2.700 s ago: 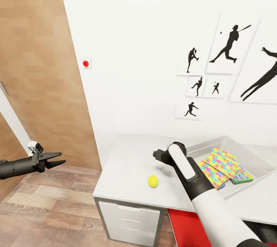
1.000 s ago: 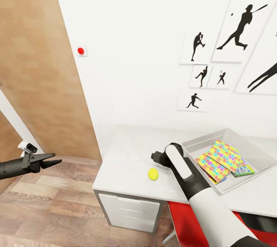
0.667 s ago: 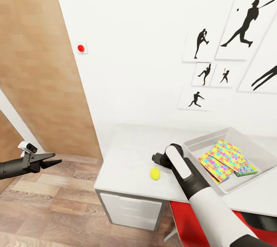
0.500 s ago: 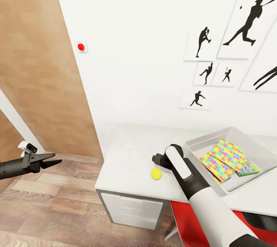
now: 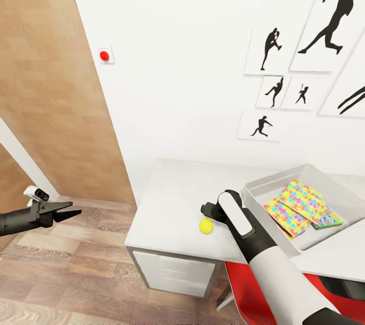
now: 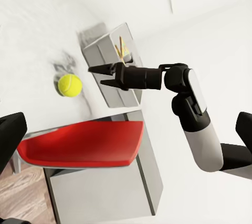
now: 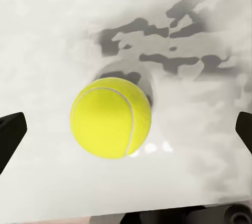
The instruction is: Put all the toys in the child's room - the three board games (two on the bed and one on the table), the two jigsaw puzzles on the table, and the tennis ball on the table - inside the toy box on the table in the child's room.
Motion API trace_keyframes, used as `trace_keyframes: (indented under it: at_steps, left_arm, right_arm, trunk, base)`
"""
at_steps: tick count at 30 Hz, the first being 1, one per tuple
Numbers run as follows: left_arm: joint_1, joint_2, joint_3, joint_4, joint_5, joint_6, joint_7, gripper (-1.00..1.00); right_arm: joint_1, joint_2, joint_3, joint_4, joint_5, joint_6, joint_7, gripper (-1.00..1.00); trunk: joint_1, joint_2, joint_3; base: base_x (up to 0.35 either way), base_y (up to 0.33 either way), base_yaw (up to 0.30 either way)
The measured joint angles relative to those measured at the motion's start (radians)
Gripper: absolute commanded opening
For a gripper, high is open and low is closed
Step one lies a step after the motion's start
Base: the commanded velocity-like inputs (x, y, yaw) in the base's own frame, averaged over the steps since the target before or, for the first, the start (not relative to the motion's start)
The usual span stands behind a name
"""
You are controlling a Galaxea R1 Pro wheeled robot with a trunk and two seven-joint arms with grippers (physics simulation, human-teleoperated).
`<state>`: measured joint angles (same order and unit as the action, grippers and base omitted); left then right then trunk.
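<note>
Tennis ball (image 5: 205, 225) on table (image 5: 167, 208), left of toy box (image 5: 263, 190).

the head camera looks down from above at the desk (image 5: 167, 203) against the white wall. the left wrist camera faces the desk end from the side, well off. the right wrist camera hangs close over the tennis ball (image 7: 111, 125), which all three views share.
</note>
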<state>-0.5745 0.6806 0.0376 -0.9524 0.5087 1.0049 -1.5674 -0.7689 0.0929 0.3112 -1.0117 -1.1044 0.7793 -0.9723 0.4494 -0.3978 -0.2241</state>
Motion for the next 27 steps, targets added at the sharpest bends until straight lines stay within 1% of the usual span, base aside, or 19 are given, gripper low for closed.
trace_keyframes:
  at_steps: [13,17,23,27]
  left_arm:
    - [0.000,0.000,0.000,0.000,0.000,0.000,0.000,1.00]
    - [0.000,-0.001,0.000,0.000,0.000,0.000,0.000,1.00]
    - [0.000,-0.001,0.000,0.000,0.000,0.000,0.000,1.00]
    - [0.000,-0.002,0.000,0.000,0.000,-0.001,0.000,1.00]
  right_arm:
    - [-0.003,0.001,-0.001,0.002,0.000,-0.001,0.002,1.00]
    - [-0.018,0.002,0.002,0.002,0.000,-0.021,0.004,1.00]
    - [-0.033,0.006,0.005,0.010,0.000,-0.035,0.020,1.00]
    - [-0.035,0.006,0.006,0.024,0.001,-0.037,0.042,1.00]
  trunk:
    - [0.000,0.000,-0.021]
    - [0.000,0.000,-0.028]
    - [0.000,0.000,-0.038]
    - [0.000,0.000,-0.044]
  base:
    - [0.000,0.000,0.006]
    - [0.000,0.000,0.056]
    - [0.000,0.000,0.066]
    - [0.000,0.000,0.067]
